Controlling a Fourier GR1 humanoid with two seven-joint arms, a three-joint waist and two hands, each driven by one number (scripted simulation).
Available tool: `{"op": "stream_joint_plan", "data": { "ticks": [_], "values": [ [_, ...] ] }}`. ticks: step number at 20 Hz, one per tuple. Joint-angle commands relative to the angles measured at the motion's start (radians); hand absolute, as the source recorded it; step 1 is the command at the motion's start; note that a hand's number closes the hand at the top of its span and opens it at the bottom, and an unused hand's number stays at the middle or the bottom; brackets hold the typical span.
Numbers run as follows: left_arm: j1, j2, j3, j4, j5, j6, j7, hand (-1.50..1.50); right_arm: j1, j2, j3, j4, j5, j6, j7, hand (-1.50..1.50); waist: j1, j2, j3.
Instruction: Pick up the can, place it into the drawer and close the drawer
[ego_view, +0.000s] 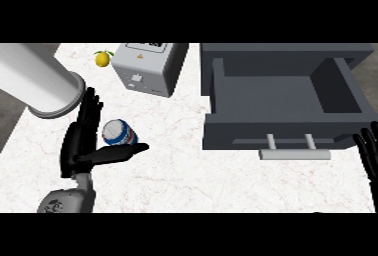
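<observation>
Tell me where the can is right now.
In the head view, the can stands on the counter's left side, between the left hand's fingers and thumb, left of the open drawer.

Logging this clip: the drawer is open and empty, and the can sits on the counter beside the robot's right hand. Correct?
Not quite. In the head view the can sits beside the left hand, not the right hand, which rests at the right edge. The drawer is indeed open and empty.

A white marbled bench (221, 180) fills most of the view, lit evenly. A large white cylinder (37, 80) lies at its upper left, a lemon (102, 58) and a white box-shaped appliance (150, 67) beside it. Grey floor (9, 120) shows past the left edge.
</observation>
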Motion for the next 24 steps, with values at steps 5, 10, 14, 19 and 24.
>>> {"op": "stream_joint_plan", "data": {
  "ticks": [5,10,14,19,24],
  "values": [
    [0.072,-0.019,0.015,0.118,0.020,-0.010,-0.180,-1.50,-0.035,-0.018,-0.044,0.036,-0.027,0.031,0.009,-1.50,0.002,0.000,0.000],
    [0.080,0.038,0.065,0.147,0.049,-0.057,-0.182,-1.50,-0.016,-0.005,-0.051,0.040,-0.025,0.043,-0.032,-1.50,0.002,-0.001,0.000],
    [0.063,0.024,0.087,0.291,0.047,-0.049,-0.333,-1.50,-0.033,0.047,0.036,-0.040,0.059,-0.018,0.053,-1.50,0.001,0.000,0.000],
    [0.098,0.003,0.076,0.290,0.067,-0.061,-0.341,-1.50,-0.002,0.062,0.019,-0.016,0.052,0.000,0.005,-1.50,0.002,0.000,0.000],
    [0.025,0.043,0.116,0.421,0.076,-0.078,-0.386,-1.50,0.022,0.066,0.000,0.056,0.042,0.022,-0.112,-1.50,0.000,0.000,0.000]
  ]
}}
